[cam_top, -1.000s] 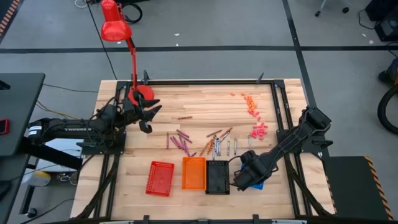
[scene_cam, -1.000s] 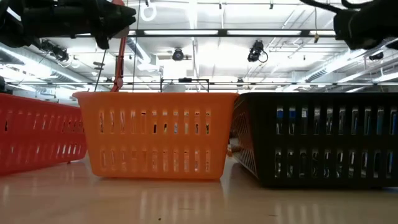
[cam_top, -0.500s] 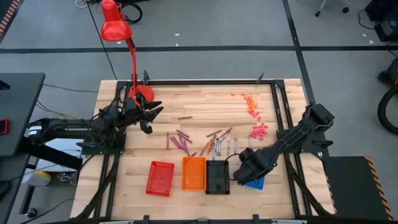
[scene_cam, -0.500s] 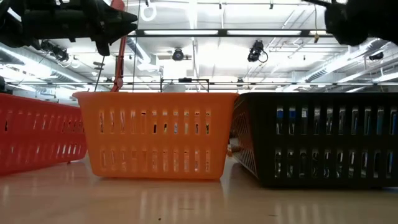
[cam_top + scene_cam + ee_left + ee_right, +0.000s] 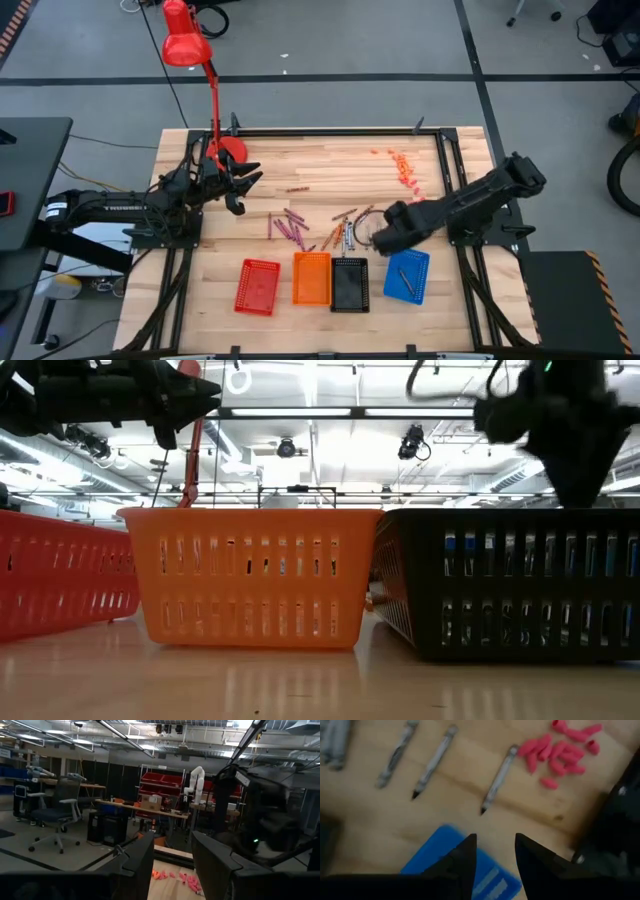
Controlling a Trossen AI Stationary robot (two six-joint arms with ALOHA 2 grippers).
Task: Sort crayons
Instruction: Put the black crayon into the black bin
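Note:
Crayons lie loose on the wooden table: maroon ones [image 5: 291,226], orange-brown ones [image 5: 350,214], and grey ones [image 5: 438,762] below my right gripper. One more crayon [image 5: 403,278] lies inside the blue tray [image 5: 406,276]. My right gripper [image 5: 381,238] [image 5: 494,855] hangs open above the table, between the blue tray's far edge [image 5: 442,851] and the grey crayons, with nothing between its fingers. My left gripper [image 5: 246,186] [image 5: 172,865] waits open above the table's far left, near the lamp's base, and holds nothing.
Red [image 5: 258,286], orange [image 5: 311,277] and black [image 5: 350,284] mesh trays stand in a row at the near edge, left of the blue one. Pink and orange bits [image 5: 405,172] are scattered at the far right. A red desk lamp [image 5: 186,45] stands at the far left.
My right gripper has risen off the blue tray and swung toward the far edge, to above the grey crayons. The tray it was covering now shows in full, with a crayon lying in it. The left arm has kept still.

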